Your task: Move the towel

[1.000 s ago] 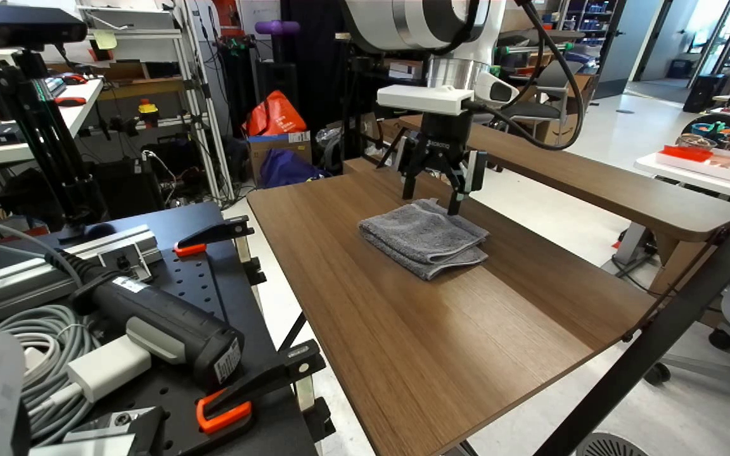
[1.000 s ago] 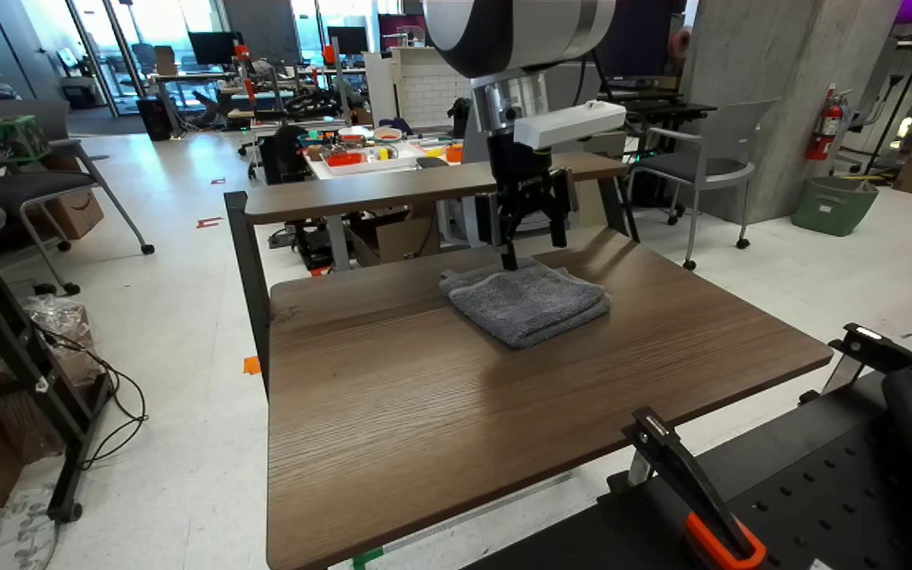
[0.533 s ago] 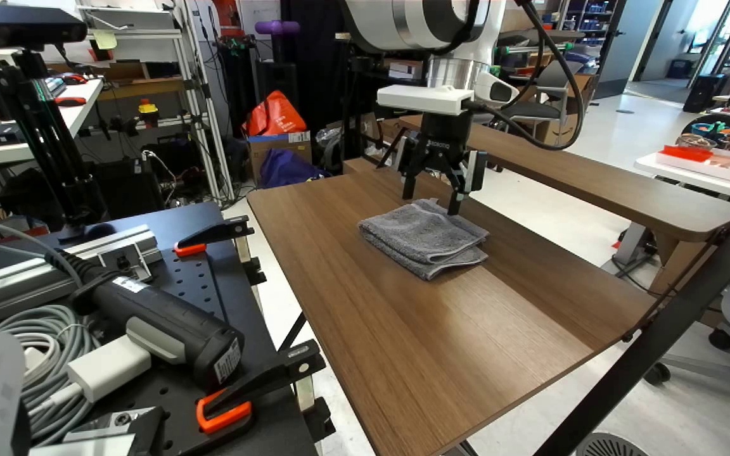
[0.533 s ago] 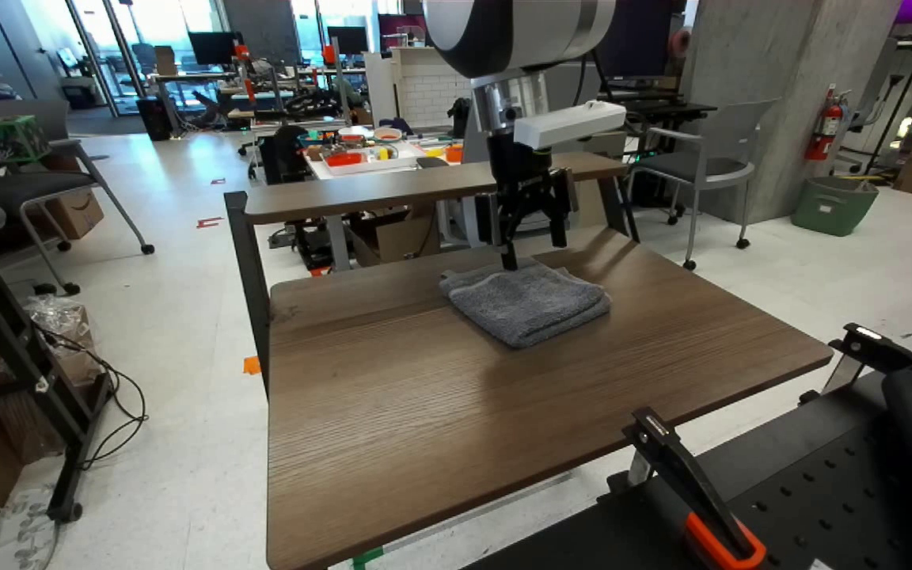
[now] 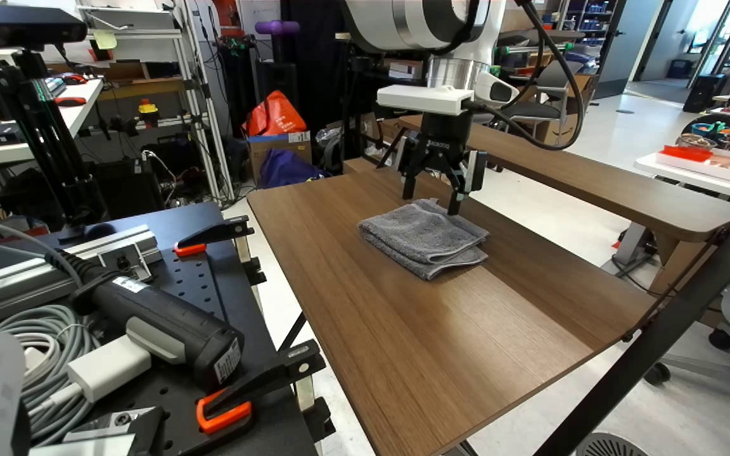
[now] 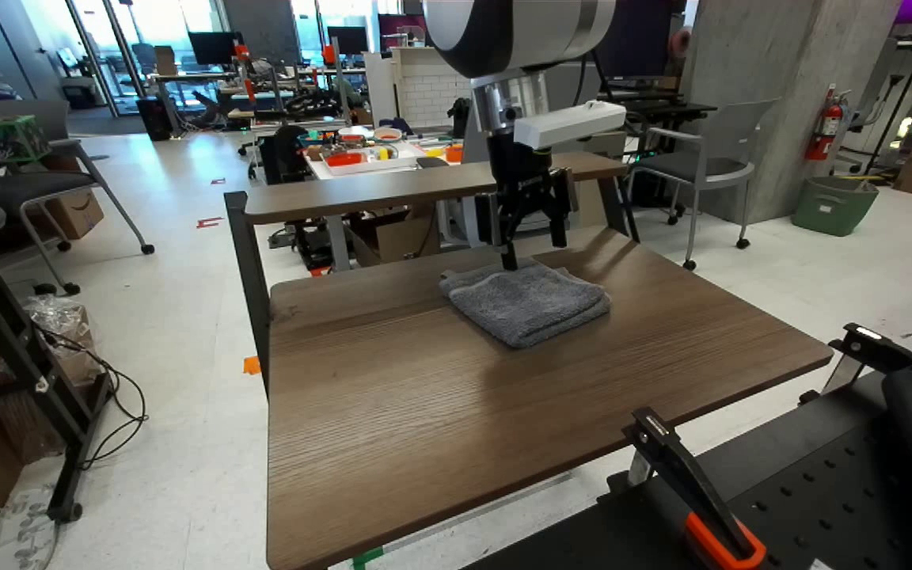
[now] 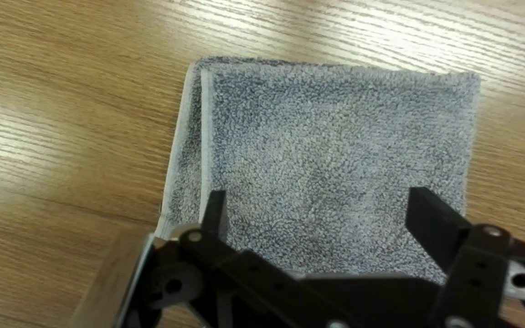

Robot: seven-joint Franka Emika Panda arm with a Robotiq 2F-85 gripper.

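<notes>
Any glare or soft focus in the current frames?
Wrist view: strong glare on the tabletop toward the image's top and left; gripper dark, slightly out of focus; towel fairly crisp. In an exterior view: background windows washed out.

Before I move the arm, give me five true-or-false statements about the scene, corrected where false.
1. The towel lies folded on the wooden table. True.
2. The towel hangs over the table's edge. False: it rests wholly on the table.
3. The gripper is open. True.
4. In the wrist view, the towel is out of sight. False: it shows between the fingers.
5. Two clamps sit at the edge of the dark bench. True.
</notes>
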